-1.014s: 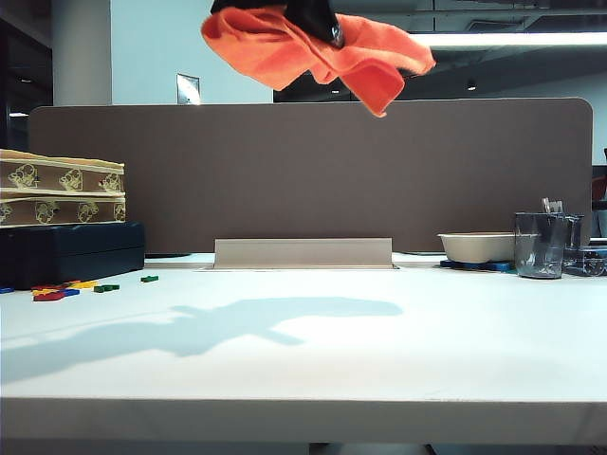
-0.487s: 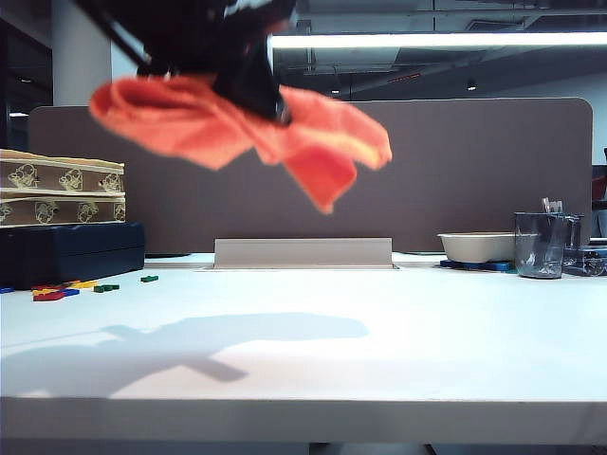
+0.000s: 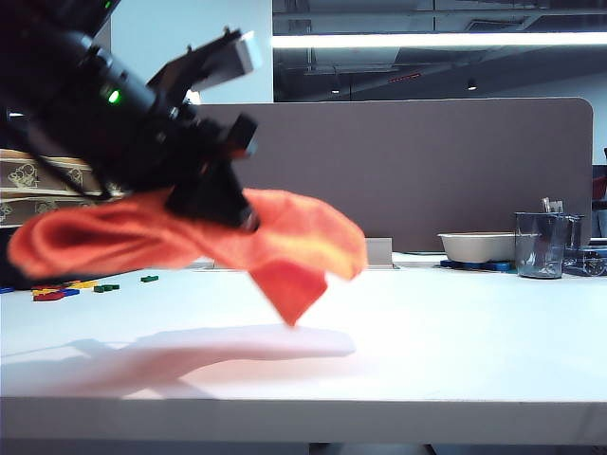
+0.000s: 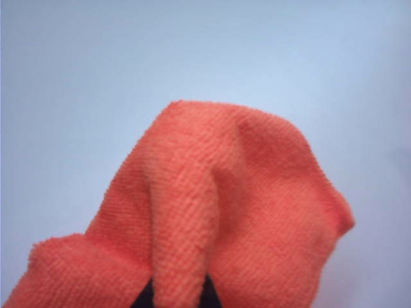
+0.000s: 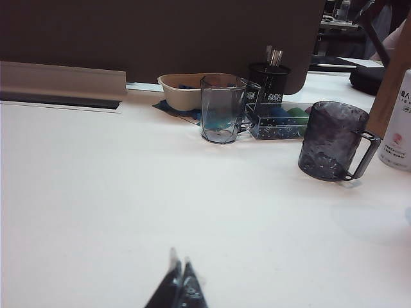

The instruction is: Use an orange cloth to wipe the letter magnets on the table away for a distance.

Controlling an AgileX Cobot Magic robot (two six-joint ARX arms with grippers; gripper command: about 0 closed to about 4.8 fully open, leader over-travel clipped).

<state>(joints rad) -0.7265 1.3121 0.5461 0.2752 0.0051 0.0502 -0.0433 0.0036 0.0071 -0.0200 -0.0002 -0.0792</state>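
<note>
The left gripper (image 3: 223, 204) hangs low over the left half of the white table (image 3: 455, 332) and is shut on the orange cloth (image 3: 285, 242). The cloth droops on both sides of it, its lowest tip just above the tabletop. In the left wrist view the orange cloth (image 4: 218, 212) fills the lower middle of the picture and covers the left gripper (image 4: 180, 298); only dark finger edges show. The letter magnets (image 3: 71, 287) lie in a small cluster at the table's far left, beyond the cloth's left end. The right gripper (image 5: 180, 273) is shut on nothing above bare table.
A brown partition (image 3: 455, 171) closes the back. Stacked boxes (image 3: 57, 180) stand at the far left behind the arm. At the right stand a bowl (image 3: 476, 246) and a dark cup (image 3: 541, 245); the right wrist view shows a clear mug (image 5: 219, 108), a dark mug (image 5: 332, 141) and a pen holder (image 5: 268, 80).
The left arm has come down and to the left with the cloth, from the top of the view to just above the table. The magnets have not moved.
</note>
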